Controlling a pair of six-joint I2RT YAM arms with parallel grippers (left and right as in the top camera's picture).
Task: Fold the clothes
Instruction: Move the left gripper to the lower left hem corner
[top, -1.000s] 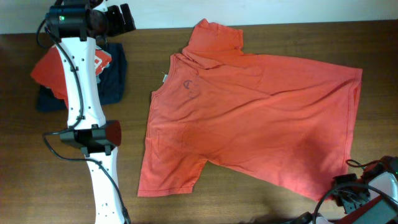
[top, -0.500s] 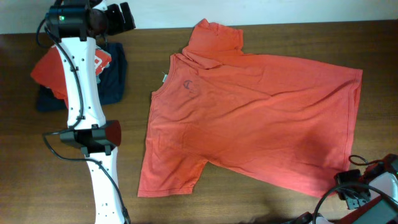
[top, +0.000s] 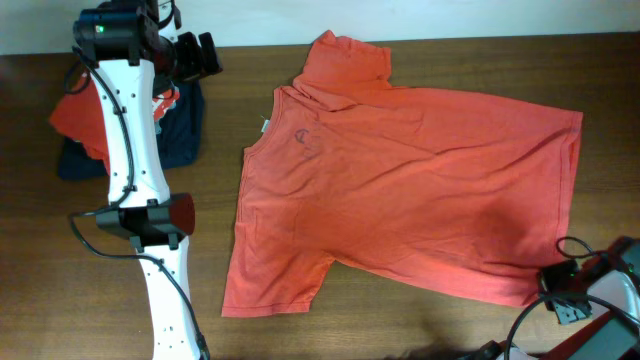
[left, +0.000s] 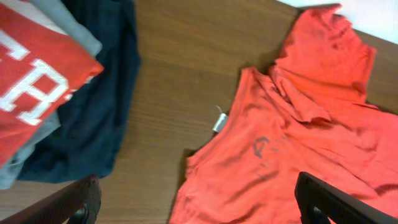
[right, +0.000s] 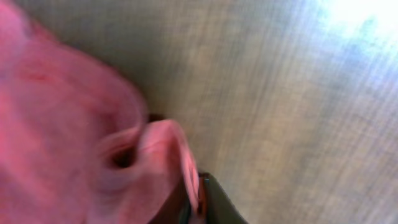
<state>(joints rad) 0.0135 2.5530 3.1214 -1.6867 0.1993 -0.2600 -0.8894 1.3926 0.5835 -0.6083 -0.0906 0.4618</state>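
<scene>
A large coral-red short-sleeved shirt (top: 420, 180) lies spread out on the wooden table, collar to the left, with a small dark chest logo. It also shows in the left wrist view (left: 292, 143). My right gripper (top: 562, 288) sits at the shirt's front right hem corner. In the blurred right wrist view its jaws (right: 196, 205) are shut on a fold of coral cloth (right: 56, 124). My left gripper (top: 198, 55) is open and empty, hanging above the table between the folded pile and the shirt's collar (left: 199, 208).
A folded red shirt with white block lettering (top: 75, 110) (left: 31, 93) lies on a dark navy folded garment (top: 182, 135) (left: 93, 124) at the far left. The left arm (top: 140, 190) stretches along the table's left side. Cables (top: 590, 262) trail by the right gripper.
My right gripper has moved a little away from me at the hem corner, and the corner has shifted with it. My left gripper has dipped slightly towards me.
</scene>
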